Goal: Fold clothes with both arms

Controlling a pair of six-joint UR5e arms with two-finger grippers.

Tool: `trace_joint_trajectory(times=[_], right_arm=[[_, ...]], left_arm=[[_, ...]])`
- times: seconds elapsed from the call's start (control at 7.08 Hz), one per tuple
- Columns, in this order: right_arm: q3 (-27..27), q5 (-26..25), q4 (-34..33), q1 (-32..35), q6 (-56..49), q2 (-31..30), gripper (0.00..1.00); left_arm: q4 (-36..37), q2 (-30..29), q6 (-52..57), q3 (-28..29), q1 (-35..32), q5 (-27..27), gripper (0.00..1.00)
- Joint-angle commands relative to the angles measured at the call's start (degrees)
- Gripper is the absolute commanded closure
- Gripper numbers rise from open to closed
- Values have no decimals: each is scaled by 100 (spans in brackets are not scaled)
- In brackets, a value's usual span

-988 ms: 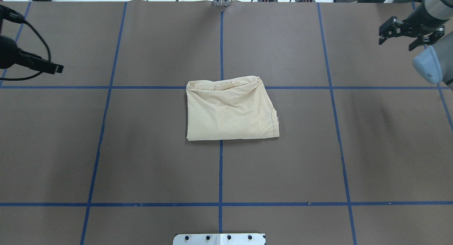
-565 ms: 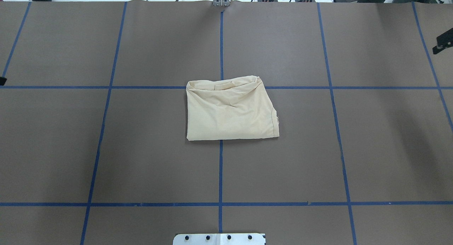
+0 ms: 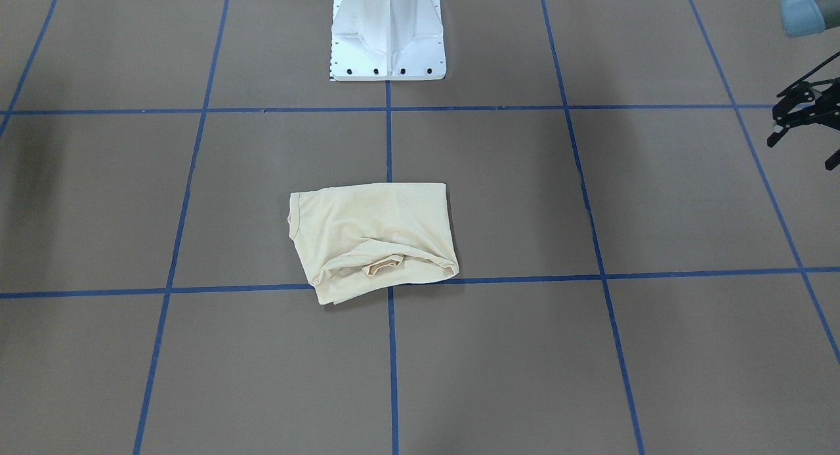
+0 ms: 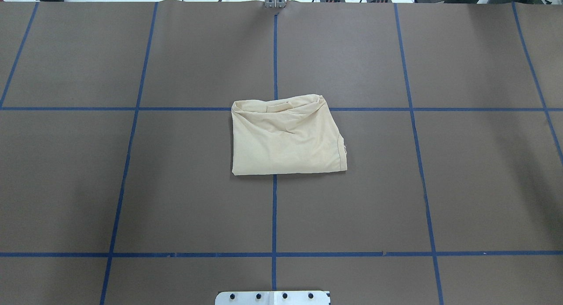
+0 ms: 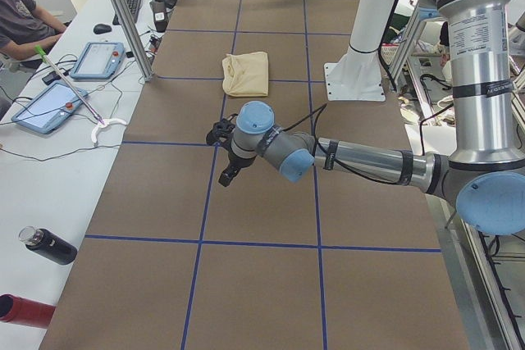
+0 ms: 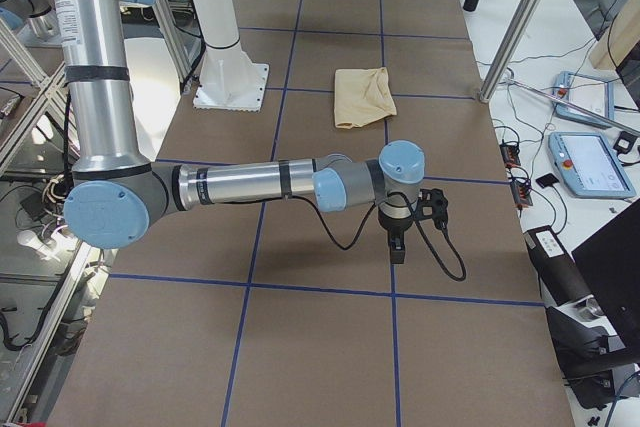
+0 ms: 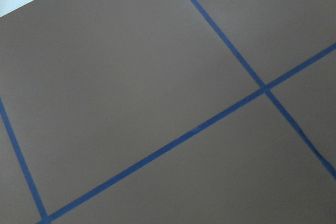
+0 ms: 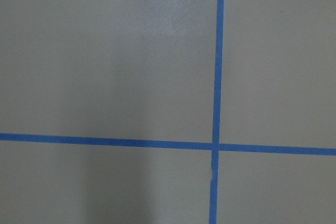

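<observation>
Folded shirt lies mid-table, both my hands well away.
Thin, soft, light; I'd pinch its corners. My left hand is spread; my right hand, I cannot tell.

Left arm is bent sharply at the elbow: the upper link stands upright and the forearm lies level and long, reaching away from the base. At its far end is a blue-capped wrist, and beyond that the left gripper, tilted down and empty, black fingers spread apart. Over to the right arm, and it's the same shape mirrored, one link upright and the forearm stretched flat. The right gripper hangs downward off the end, with a black cable looping beneath it. From this side angle I can't tell whether its jaws are apart or closed. The two grippers are well apart, out at opposite ends.
</observation>
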Motion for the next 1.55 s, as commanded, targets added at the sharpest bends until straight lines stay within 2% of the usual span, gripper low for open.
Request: trace_joint_trajectory(times=[0.0, 0.14, 0.56, 0.71, 0.85, 1.27, 1.41], right_arm=[[696, 2, 92, 127, -58, -768, 0], [1048, 3, 49, 128, -50, -1095, 0], [1104, 99, -310, 119, -67, -1133, 0], [1113, 212, -381, 119, -76, -1125, 0], [1078, 187, -382, -29, -76, -1099, 0], [1078, 126, -382, -30, -76, -1133, 0], [1035, 126, -382, -39, -67, -1090, 0]], left_arm=[[400, -1, -23, -78, -406, -18, 0], [508, -19, -5, -53, -408, -18, 0], [597, 51, -23, 237, -425, -202, 0], [605, 34, 21, 368, -843, -203, 0], [536, -44, 221, 770, -1152, -325, 0], [500, -141, 215, 808, -1155, -318, 0], [570, -229, 197, 652, -1216, -352, 0]])
